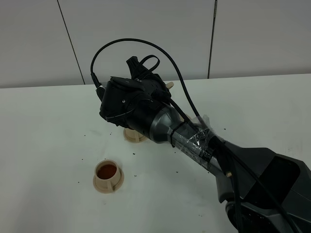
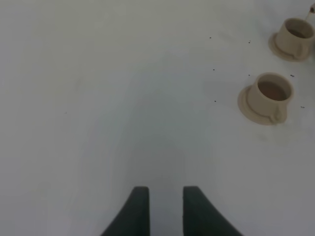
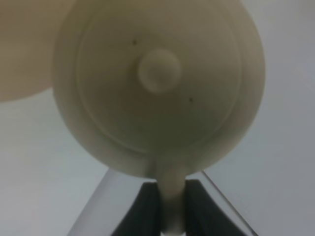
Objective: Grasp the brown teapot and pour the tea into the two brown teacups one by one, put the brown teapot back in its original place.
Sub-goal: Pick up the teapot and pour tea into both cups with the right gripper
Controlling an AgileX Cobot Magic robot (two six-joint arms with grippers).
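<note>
My right gripper (image 1: 127,99) reaches across the middle of the table and is shut on the loop handle of the brown teapot (image 3: 158,83). In the right wrist view the knobbed lid faces the camera and the fingers (image 3: 147,209) clamp the handle. In the high view the arm hides the teapot. One brown teacup (image 1: 108,175) stands on its saucer at the front left with reddish tea in it. The second teacup (image 1: 133,135) is partly hidden under the right wrist. Both cups show in the left wrist view (image 2: 269,97) (image 2: 294,38). My left gripper (image 2: 166,209) is empty, its jaws slightly apart, over bare table.
A blurred tan shape (image 3: 24,49) lies below the teapot; I cannot tell what it is. A small tan piece (image 1: 169,86) shows behind the right gripper near the table's back edge. Dark specks dot the white table (image 1: 48,121). A grey wall stands behind.
</note>
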